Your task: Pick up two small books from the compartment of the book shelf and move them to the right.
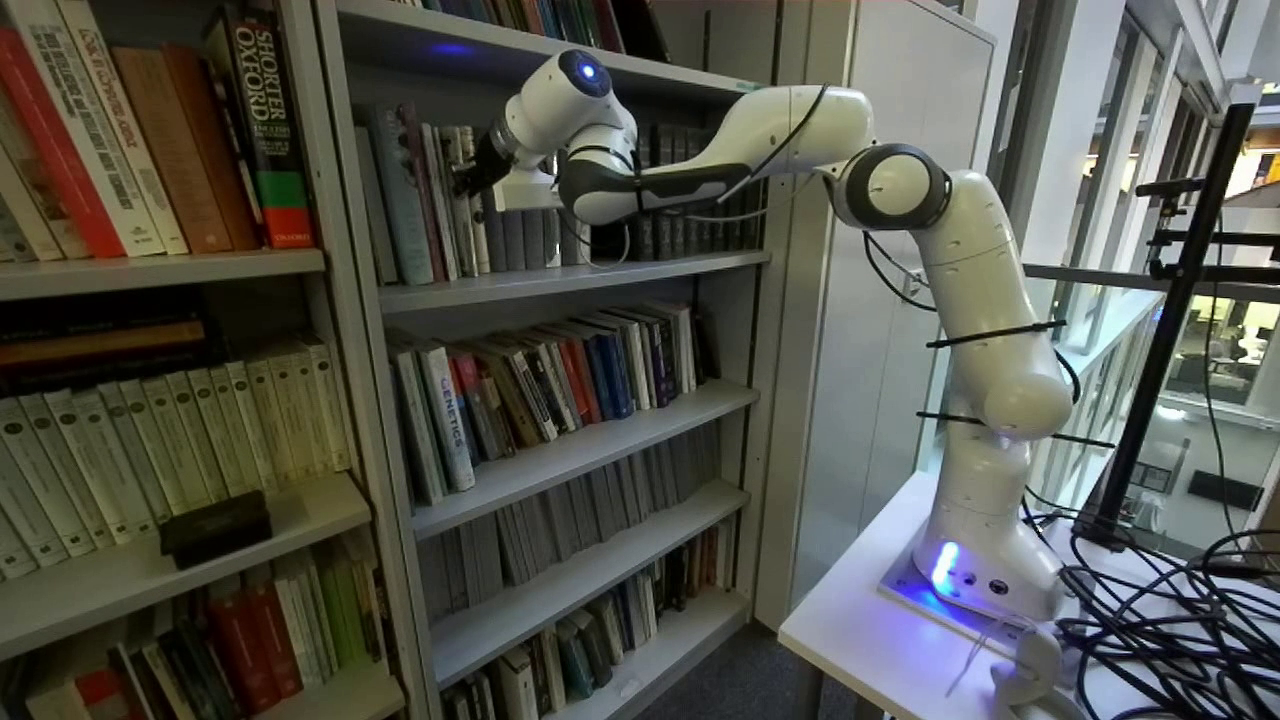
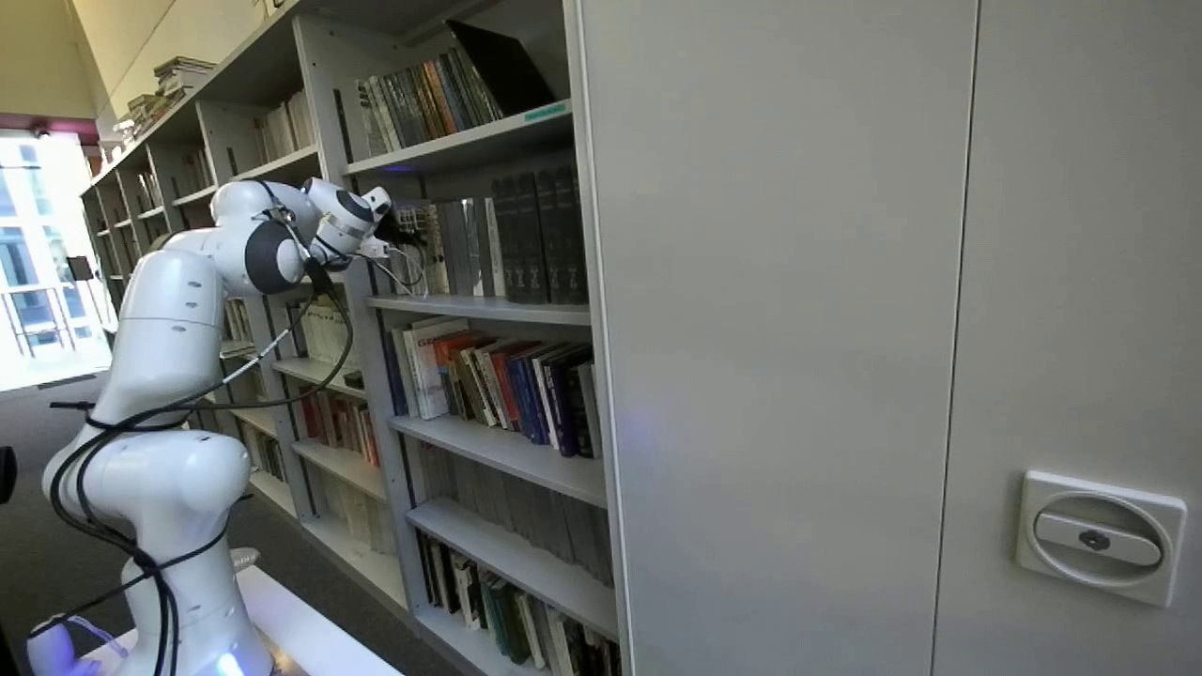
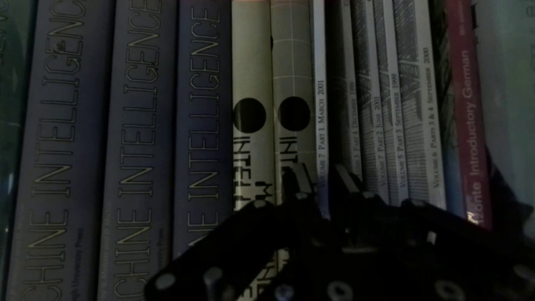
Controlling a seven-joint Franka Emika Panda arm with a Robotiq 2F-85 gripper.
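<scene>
Up at the row of upright spines (image 1: 540, 240), the tool (image 3: 325, 179) has its fingers (image 3: 304, 182) to either side of a thin white volume (image 3: 321, 100) marked March 2001, a narrow gap between them; whether they are clamped on it I cannot tell. In the wrist view, two pale spines (image 3: 250, 54) with black dots stand on one side, then thicker spines (image 3: 142, 125) lettered INTELLIGENCE; on the other side come slim journals (image 3: 420, 104) and a red Introductory German book (image 3: 470, 125). All stand in the compartment (image 1: 600, 277) of the book shelf (image 1: 620, 437), one level above colourful books (image 1: 590, 370). In both exterior views the arm (image 1: 975, 250) stretches to the row from a white surface (image 1: 850, 610).
</scene>
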